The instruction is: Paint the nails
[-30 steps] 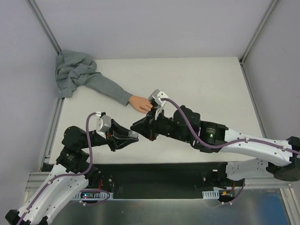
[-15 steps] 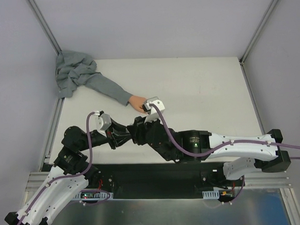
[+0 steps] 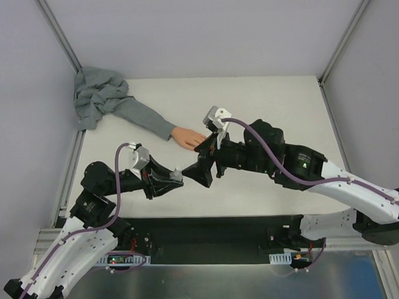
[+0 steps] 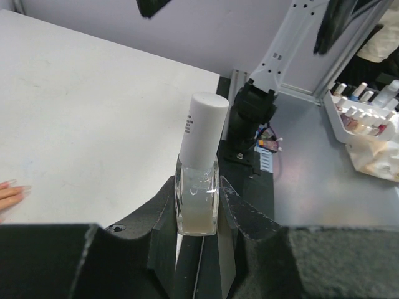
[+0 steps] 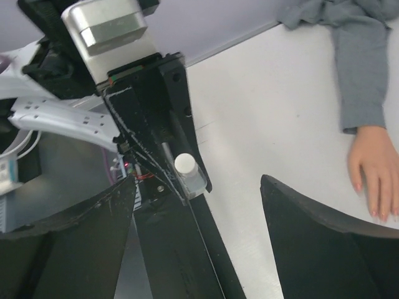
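A small clear bottle (image 4: 198,202) with a white cap (image 4: 204,128) stands upright between the fingers of my left gripper (image 4: 199,187), which is shut on it. In the top view the left gripper (image 3: 173,178) holds it near the table's front edge. My right gripper (image 3: 195,174) is wide open just right of the bottle (image 5: 190,175), its jaws facing the cap. The peach fake hand (image 3: 189,138) in a grey sleeve (image 3: 142,117) lies flat behind both grippers. Its nails (image 5: 373,213) show faintly at the fingertips (image 4: 11,189).
The sleeve ends in a crumpled grey cloth pile (image 3: 98,94) at the back left corner. A tray of nail polish bottles (image 4: 365,115) sits off the table on the metal bench. The white table (image 3: 277,120) stretches to the right and back.
My right gripper has drawn back a little from the left gripper and opened wide. It now faces the bottle's cap. The left gripper has stayed in place, still holding the bottle.
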